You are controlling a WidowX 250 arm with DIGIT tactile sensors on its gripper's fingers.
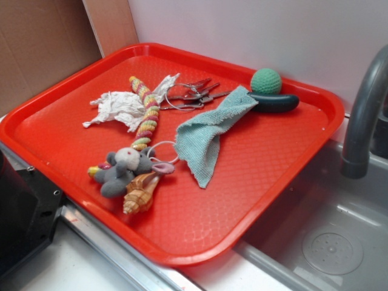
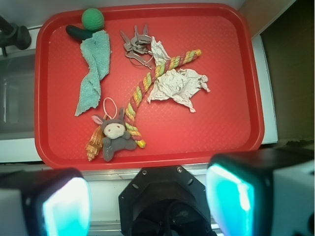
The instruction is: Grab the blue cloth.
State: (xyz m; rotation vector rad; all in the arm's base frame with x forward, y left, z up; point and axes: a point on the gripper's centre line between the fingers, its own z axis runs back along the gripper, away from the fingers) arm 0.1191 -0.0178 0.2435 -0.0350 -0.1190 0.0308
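The blue cloth (image 1: 209, 136) is a pale teal terry washcloth lying crumpled and stretched out on the red tray (image 1: 182, 251), right of centre. Its far end touches a dark green cucumber-shaped object (image 1: 276, 103). In the wrist view the cloth (image 2: 93, 73) lies at the tray's upper left. My gripper (image 2: 147, 201) is high above and well back from the tray's near rim (image 2: 147, 160). Its two cyan-padded fingers (image 2: 66, 209) stand wide apart, with nothing between them. The gripper is out of the exterior view.
On the tray are a green knitted ball (image 1: 266, 80), keys (image 1: 191, 97), a white wrinkly rag (image 1: 118, 109), a striped rope (image 1: 147, 112), a grey plush mouse (image 1: 121, 170) and a shell (image 1: 140, 194). A grey faucet (image 1: 364, 109) and a sink (image 1: 327, 242) are on the right.
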